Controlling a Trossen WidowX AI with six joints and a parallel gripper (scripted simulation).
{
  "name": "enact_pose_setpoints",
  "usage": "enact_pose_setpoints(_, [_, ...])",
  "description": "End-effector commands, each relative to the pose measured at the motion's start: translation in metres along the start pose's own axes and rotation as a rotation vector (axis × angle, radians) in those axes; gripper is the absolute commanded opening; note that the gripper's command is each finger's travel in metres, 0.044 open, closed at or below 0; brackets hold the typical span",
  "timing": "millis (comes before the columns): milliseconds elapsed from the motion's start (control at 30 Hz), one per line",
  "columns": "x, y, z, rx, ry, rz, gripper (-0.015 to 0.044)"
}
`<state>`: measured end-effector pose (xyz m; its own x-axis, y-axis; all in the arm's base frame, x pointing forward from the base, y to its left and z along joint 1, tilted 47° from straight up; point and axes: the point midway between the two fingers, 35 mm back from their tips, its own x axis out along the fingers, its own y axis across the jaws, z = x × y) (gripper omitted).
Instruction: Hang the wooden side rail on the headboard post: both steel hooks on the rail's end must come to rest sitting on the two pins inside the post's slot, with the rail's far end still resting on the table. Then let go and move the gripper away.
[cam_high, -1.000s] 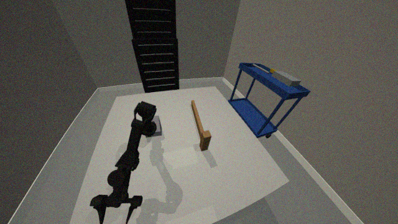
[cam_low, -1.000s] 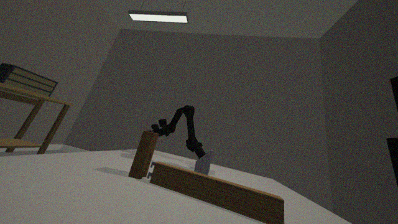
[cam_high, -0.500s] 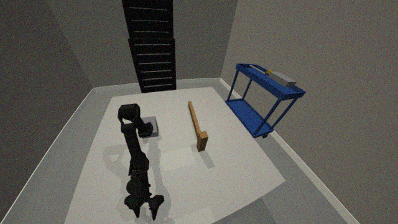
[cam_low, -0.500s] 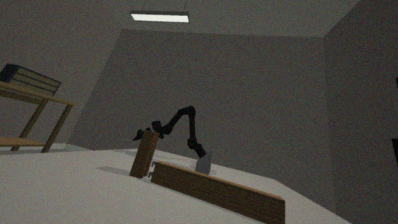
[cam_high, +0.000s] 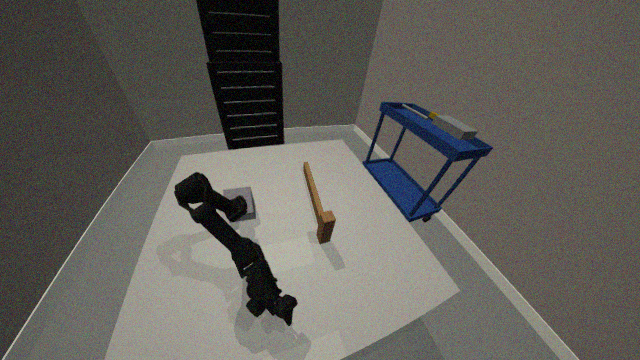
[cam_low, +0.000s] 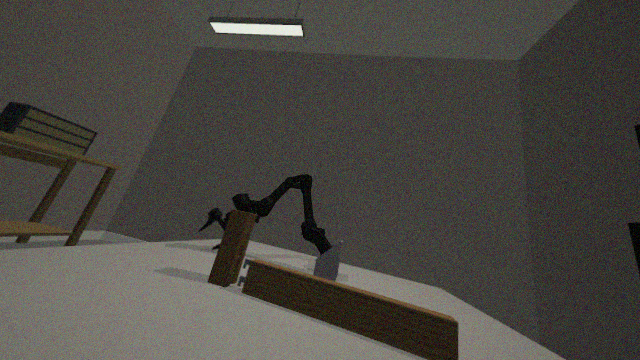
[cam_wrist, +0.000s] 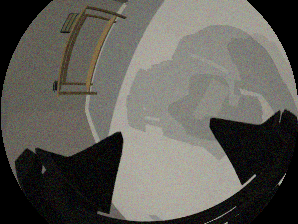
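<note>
The wooden side rail lies on the table on its long narrow edge. Two small steel hooks stick out from its near end, facing the headboard post. The hooks look close beside the post, with a narrow gap showing in the exterior view; they do not look seated. The post stands upright; its slot and pins are hidden. My gripper is open and empty, above the table, away from the post on the side opposite the rail. Neither post nor rail shows in the wrist view.
The arm's grey base stands on the white table, to the left of the rail in the top view. A blue cart stands off the table's right side, a black shelf behind. A wooden bench stands beyond the table.
</note>
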<state>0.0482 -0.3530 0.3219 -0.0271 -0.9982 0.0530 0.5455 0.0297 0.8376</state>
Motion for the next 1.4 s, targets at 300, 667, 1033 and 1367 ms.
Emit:
enact_pose_setpoints(300, [-0.037, 0.001, -0.121, 0.371, 0.233, -0.146, 0.044])
enact_pose_setpoints(667, [-0.101, -0.006, -0.202, 0.621, 0.335, -0.309, 0.044])
enact_pose_setpoints(1033, [-0.177, -0.017, -0.25, 0.813, 0.368, -0.398, 0.044])
enact_pose_setpoints(1367, [-0.245, -0.026, -0.267, 0.986, 0.402, -0.39, 0.044])
